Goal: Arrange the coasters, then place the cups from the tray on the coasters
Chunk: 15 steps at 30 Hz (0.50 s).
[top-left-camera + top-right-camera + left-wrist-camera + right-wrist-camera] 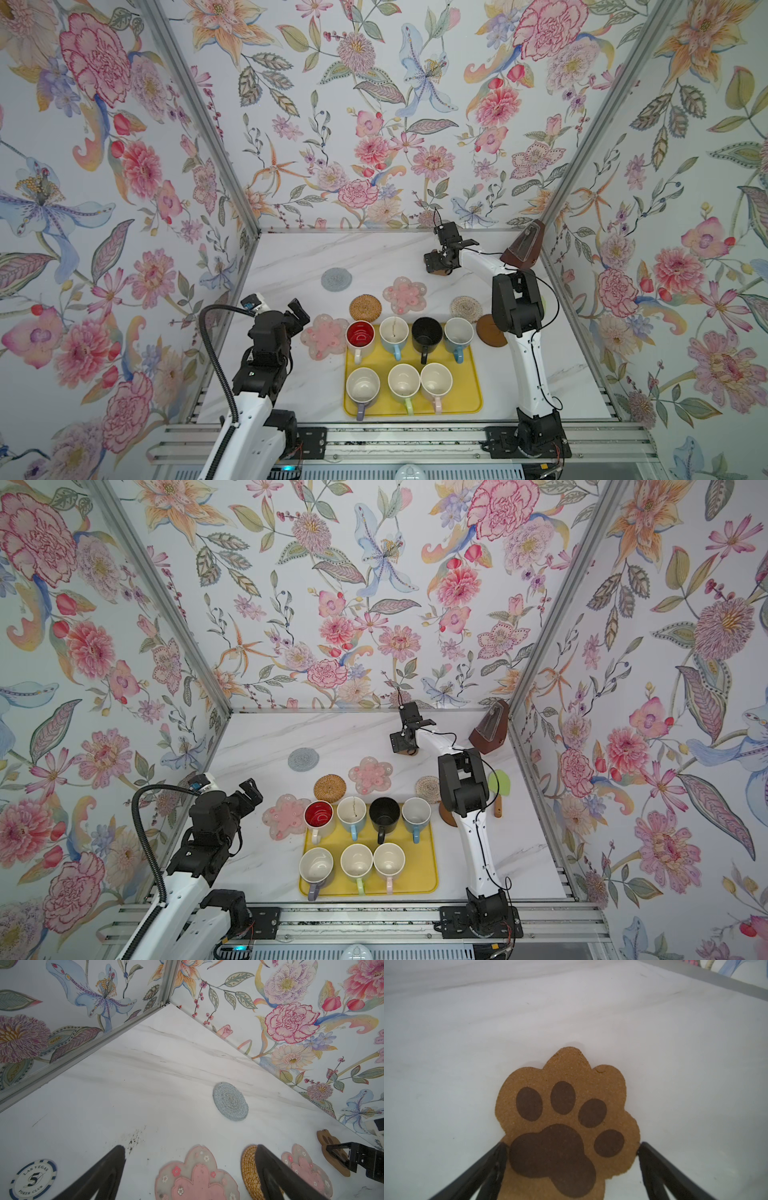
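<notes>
**Bench** (291, 257): white marble surface carrying everything, walled on three sides.

**Tray** (467, 388): yellow, at the near middle, serving as the store for the cups (404, 382). All seven stand upright in it, four in the far row and three in the near row, handles toward the near edge. None is yet served.

**Coasters:** spread loosely on the bench beyond and beside the tray, apparently not yet in final order.
- The grey woven round (336, 279) lies toward the far left, well apart from the rest.
- The far pink flower (404, 295) lies between the tan rattan round (365, 307) and the beige woven round (466, 308).
- The near pink flower (325, 336) sits just beside the tray's far left corner.
- The dark wooden disc (490, 331) sits just beside the far right corner, partly behind the arm.
- The paw coaster (566, 1118) lies flat toward the far right.

**Right tool** (573, 1147): released, jaws at full spread, astride the paw coaster with a tip at each edge. Whether the tips touch it cannot be told. This is probably the arranging step.

**Left tool** (191, 1147): released and empty, held clear of the bench near the near pink flower.
</notes>
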Available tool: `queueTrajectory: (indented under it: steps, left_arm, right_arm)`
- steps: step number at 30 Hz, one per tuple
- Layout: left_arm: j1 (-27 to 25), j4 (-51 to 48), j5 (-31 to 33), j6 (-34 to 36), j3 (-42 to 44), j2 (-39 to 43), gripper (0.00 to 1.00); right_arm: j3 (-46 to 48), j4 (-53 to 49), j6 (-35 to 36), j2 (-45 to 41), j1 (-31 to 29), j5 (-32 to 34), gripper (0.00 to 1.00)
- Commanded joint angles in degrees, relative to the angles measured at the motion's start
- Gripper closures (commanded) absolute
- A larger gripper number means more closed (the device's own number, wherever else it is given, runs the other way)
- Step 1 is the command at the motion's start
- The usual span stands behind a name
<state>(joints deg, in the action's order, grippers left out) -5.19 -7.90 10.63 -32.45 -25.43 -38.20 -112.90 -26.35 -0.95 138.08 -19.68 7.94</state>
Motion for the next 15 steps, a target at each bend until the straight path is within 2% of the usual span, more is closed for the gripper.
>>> queueTrajectory:
  steps: [1, 6, 15]
  left_arm:
    - [0.30, -0.82, -1.05, 0.59, -2.05, -0.04, 0.01]
    - [0.32, -1.50, -0.75, 0.98, -2.68, 0.05, 0.01]
    - [0.33, -0.89, -1.01, 0.72, -2.97, -1.05, 0.01]
  right_arm:
    - [1.20, -3.80, -3.50, -2.62, -0.73, -3.27, 0.01]
    - [0.10, -3.24, -10.13, -4.42, 0.42, -3.83, 0.01]
    - [-2.95, -3.08, -13.33, -1.75, 0.43, -1.13, 0.01]
